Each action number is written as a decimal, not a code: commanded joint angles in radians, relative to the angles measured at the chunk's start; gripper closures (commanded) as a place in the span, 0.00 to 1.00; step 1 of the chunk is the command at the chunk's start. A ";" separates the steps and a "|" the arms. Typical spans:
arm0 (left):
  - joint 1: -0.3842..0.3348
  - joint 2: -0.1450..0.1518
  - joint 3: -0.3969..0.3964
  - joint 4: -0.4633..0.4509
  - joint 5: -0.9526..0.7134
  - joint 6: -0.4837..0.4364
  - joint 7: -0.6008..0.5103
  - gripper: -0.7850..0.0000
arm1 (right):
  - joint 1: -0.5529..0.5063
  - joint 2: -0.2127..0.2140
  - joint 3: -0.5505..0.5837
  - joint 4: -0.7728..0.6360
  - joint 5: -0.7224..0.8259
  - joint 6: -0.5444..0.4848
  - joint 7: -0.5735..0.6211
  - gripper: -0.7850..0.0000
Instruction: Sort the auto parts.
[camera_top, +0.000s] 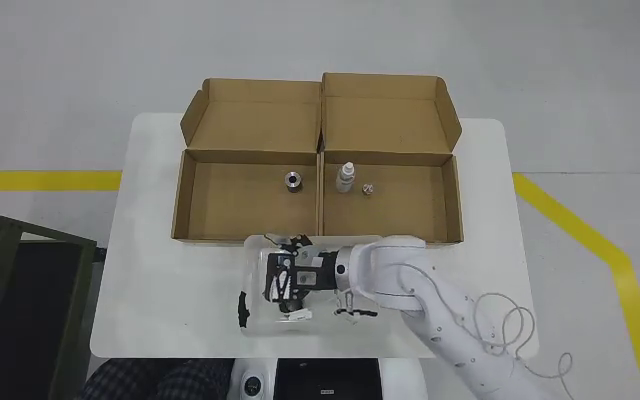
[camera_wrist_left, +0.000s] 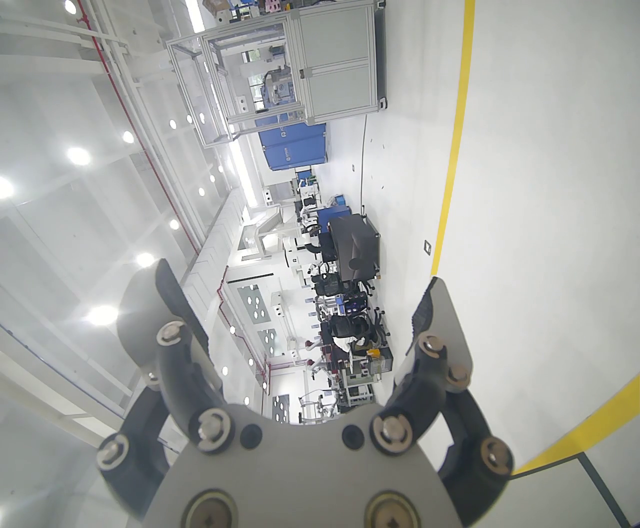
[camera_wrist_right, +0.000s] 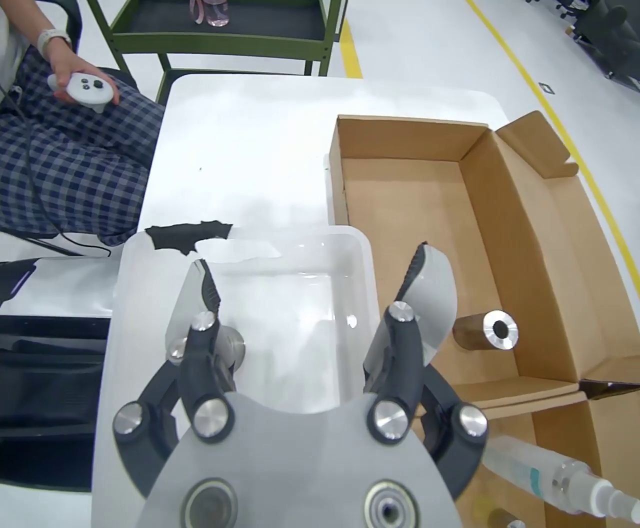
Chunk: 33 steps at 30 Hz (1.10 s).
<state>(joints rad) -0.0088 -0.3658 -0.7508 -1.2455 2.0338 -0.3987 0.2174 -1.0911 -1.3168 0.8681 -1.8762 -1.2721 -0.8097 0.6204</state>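
My right gripper (camera_wrist_right: 312, 257) hangs open over a clear plastic bin (camera_wrist_right: 365, 260), nothing between its fingers. A round metal part (camera_wrist_right: 234, 346) lies in the bin, close beside one finger. In the top view this gripper (camera_top: 285, 280) is over the bin (camera_top: 256, 270) at the table's front. Behind it stand two open cardboard boxes. The left box (camera_top: 205, 205) holds a metal cylinder (camera_top: 291, 181) (camera_wrist_right: 487, 331). The right box (camera_top: 420, 205) holds a white bottle (camera_top: 345, 178) (camera_wrist_right: 540, 475) and a small metal part (camera_top: 367, 188). My left gripper (camera_wrist_left: 298, 274) is open, holds nothing and points out into the room.
The white table (camera_top: 150, 250) has bare surface to the left and right of the boxes. A strip of black tape (camera_wrist_right: 190, 235) sits on the bin's far rim. A green cart (camera_wrist_right: 220, 45) stands beyond the table's left end.
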 joint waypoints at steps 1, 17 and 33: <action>0.000 0.000 0.000 0.000 0.000 0.000 0.000 0.00 | -0.018 0.007 0.007 -0.014 -0.009 -0.027 -0.001 0.18; 0.000 0.000 0.000 0.000 0.000 0.000 0.000 0.00 | -0.129 0.055 0.051 -0.045 -0.030 -0.117 -0.005 0.17; 0.000 0.000 0.000 0.000 0.000 0.000 0.000 0.00 | -0.104 0.059 -0.010 0.068 -0.061 -0.075 -0.056 0.19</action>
<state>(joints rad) -0.0088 -0.3658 -0.7508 -1.2455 2.0338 -0.3987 0.2174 -1.1992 -1.2573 0.8645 -1.8164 -1.3325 -0.8871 0.5665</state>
